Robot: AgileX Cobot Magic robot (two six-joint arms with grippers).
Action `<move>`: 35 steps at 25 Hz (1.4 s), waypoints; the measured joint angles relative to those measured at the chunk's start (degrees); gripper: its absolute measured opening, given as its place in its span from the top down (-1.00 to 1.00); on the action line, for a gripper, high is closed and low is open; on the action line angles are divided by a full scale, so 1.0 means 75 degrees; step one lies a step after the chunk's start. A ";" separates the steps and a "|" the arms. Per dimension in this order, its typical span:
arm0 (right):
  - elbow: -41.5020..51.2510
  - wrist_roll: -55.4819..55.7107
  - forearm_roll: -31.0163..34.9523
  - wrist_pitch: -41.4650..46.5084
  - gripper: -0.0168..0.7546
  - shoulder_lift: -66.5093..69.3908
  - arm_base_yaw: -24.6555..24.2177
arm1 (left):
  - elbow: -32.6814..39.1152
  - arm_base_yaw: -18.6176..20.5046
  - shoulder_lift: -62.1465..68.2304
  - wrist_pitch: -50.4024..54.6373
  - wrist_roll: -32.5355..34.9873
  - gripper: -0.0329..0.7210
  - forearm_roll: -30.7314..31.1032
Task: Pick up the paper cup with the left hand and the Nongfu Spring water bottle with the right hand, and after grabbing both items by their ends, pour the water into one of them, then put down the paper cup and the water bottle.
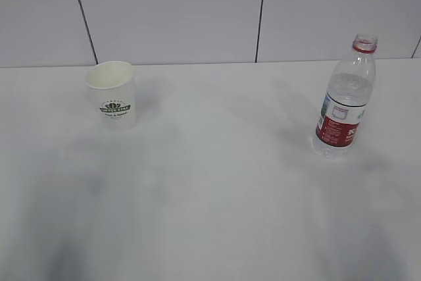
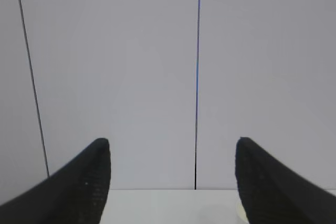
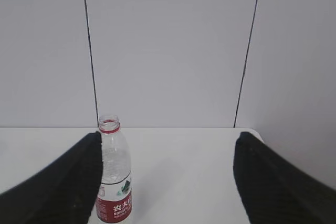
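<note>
The paper cup (image 1: 110, 93), white with a dark green logo, stands upright at the back left of the table. The Nongfu Spring water bottle (image 1: 345, 103) stands upright at the right, uncapped, with a red neck ring and a red-and-white label; clear water shows inside it. Neither arm appears in the exterior view. My left gripper (image 2: 170, 144) is open and empty, facing the wall, with a pale sliver of the cup (image 2: 240, 211) beside its right finger. My right gripper (image 3: 168, 137) is open and empty; the bottle (image 3: 113, 177) stands ahead, by its left finger.
A white table (image 1: 217, 182) carries both things. A pale panelled wall (image 1: 171, 11) with dark seams rises right behind it. The table's far right corner (image 3: 252, 130) shows in the right wrist view.
</note>
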 joint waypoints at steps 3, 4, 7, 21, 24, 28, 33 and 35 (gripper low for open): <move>0.0000 0.0000 0.0000 -0.0324 -0.56 0.0289 0.0000 | 0.0000 0.0000 0.0277 -0.0388 0.0000 -0.55 0.0000; 0.0000 0.0000 0.0000 -0.0457 -0.56 0.0384 0.0000 | 0.0000 0.0000 0.0369 -0.0515 0.0000 -0.55 0.0000; 0.0000 0.0000 0.0000 -0.0852 -0.56 0.0719 0.0000 | 0.0000 0.0000 0.0627 -0.0823 0.0000 -0.55 0.0000; 0.0000 0.0000 -0.0029 -0.2355 -0.56 0.2198 0.0000 | 0.0000 0.0000 0.1892 -0.2528 0.0000 -0.55 0.0032; 0.0000 0.0000 -0.0029 -0.2723 -0.56 0.2590 0.0000 | 0.0000 0.0000 0.2167 -0.2771 0.0000 -0.55 0.0044; 0.0000 0.0000 -0.0029 -0.3296 -0.56 0.3069 0.0000 | 0.0000 0.0000 0.2617 -0.3043 0.0000 -0.55 0.0049; 0.0025 0.0000 -0.0029 -0.4206 -0.56 0.3666 0.0000 | 0.0000 0.0000 0.3381 -0.3586 0.0000 -0.55 0.0062; 0.0025 0.0000 -0.0029 -0.4507 -0.56 0.3868 0.0000 | 0.0000 0.0000 0.3706 -0.3905 0.0000 -0.55 0.0062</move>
